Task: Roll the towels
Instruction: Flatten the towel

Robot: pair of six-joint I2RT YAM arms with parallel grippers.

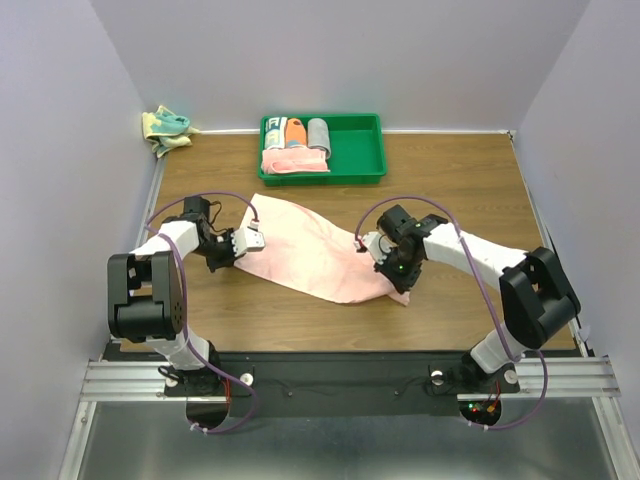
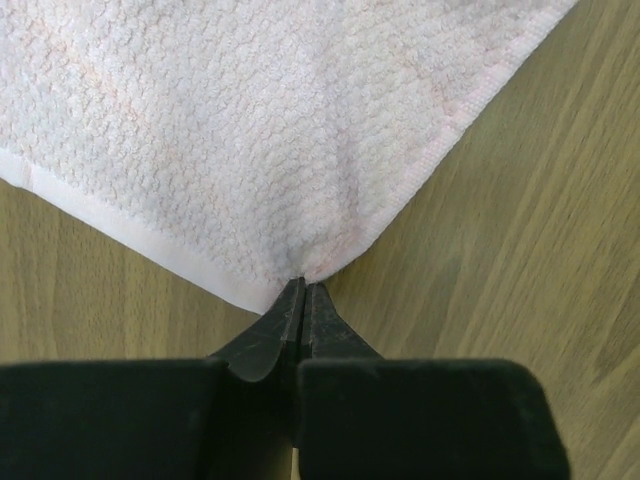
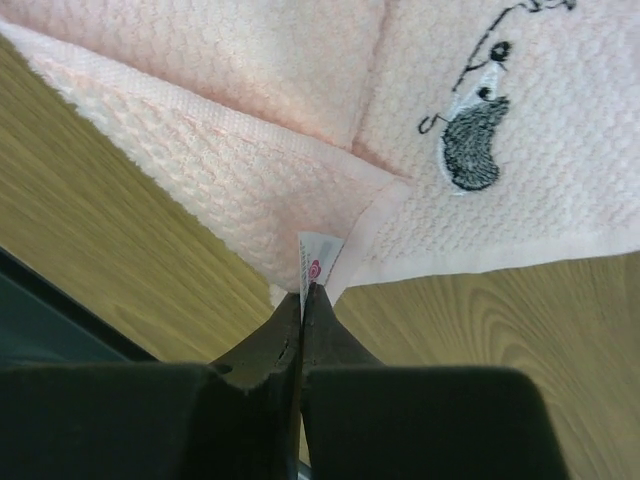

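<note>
On the wood-grain table [image 1: 480,180], the nubby peach-pink towel [image 1: 310,255] lay spread, a crooked flat sheet; the left gripper [image 2: 303,288] pinched one smooth-hemmed corner, the right gripper [image 3: 302,292] clamped the corner bearing a white label [image 3: 320,252].

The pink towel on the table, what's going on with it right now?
Two robot arms are working on the pale pink towel, which lies spread out and unrolled on the table. The left gripper is shut on one corner, and the right gripper is shut on another corner, by its small label. Behind it, a green tray holds rolled cloths, and a teal-and-yellow towel sits bunched at the far left.
</note>
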